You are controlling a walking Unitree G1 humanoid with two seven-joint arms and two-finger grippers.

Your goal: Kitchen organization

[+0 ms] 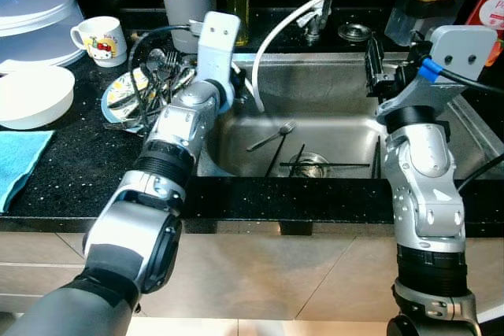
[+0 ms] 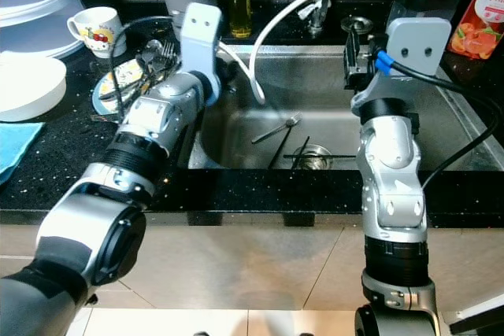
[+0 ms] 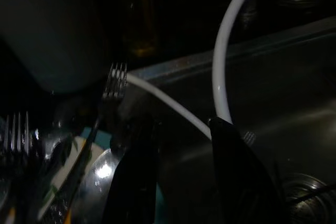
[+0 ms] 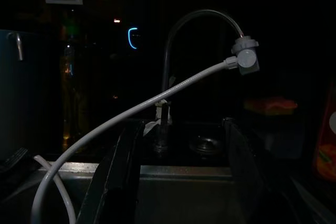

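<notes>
Cutlery (image 1: 161, 68) is heaped on the patterned plate (image 1: 118, 94) on your black surface (image 1: 71, 163), between the white bowl (image 1: 31, 96) and the sink (image 1: 315, 92). Your left tool (image 3: 178, 177) hovers at the sink's left edge with fingers spread, the white hose (image 3: 223, 61) beyond them. One fork (image 1: 272, 137) lies in the basin. Your right tool (image 4: 176, 177) hangs over the sink's right side, spread, facing the faucet (image 4: 181, 35)
</notes>
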